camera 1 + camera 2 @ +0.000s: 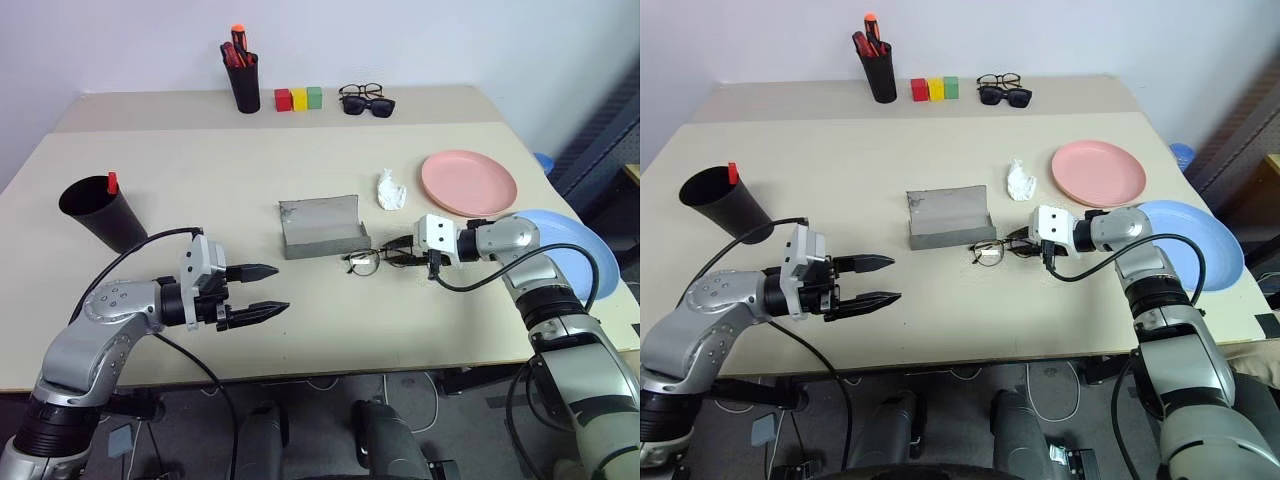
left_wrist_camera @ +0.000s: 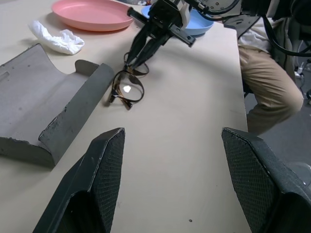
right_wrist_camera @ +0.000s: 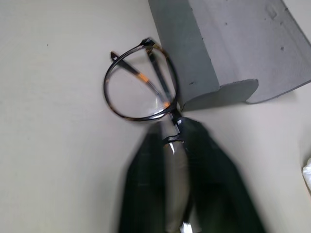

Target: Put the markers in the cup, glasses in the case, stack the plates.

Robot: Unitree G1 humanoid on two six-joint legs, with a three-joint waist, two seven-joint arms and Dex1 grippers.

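The glasses (image 1: 372, 260) lie flat on the worktop (image 1: 200, 160) near its middle, just beside the open grey case (image 1: 320, 226) on the side toward the right edge, and not yet inside it. The right tool (image 1: 400, 250) sits over the lens farther from the case; its fingers are blurred in the right wrist view, so I cannot tell whether they pinch the frame or have just let go. The left tool (image 1: 262, 290) hovers wide open and empty near the front edge, pointing toward the case. The risk here is a poor hold on thin wire: a pinch on one lens rim could let the frame swing or slip as it lifts, catch the case's raised wall and push the light case away. The black cup (image 1: 97, 210) at the left edge already shows a red cap at its rim. The pink plate (image 1: 468, 183) and blue plate (image 1: 585, 250) by the right edge are still unstacked.
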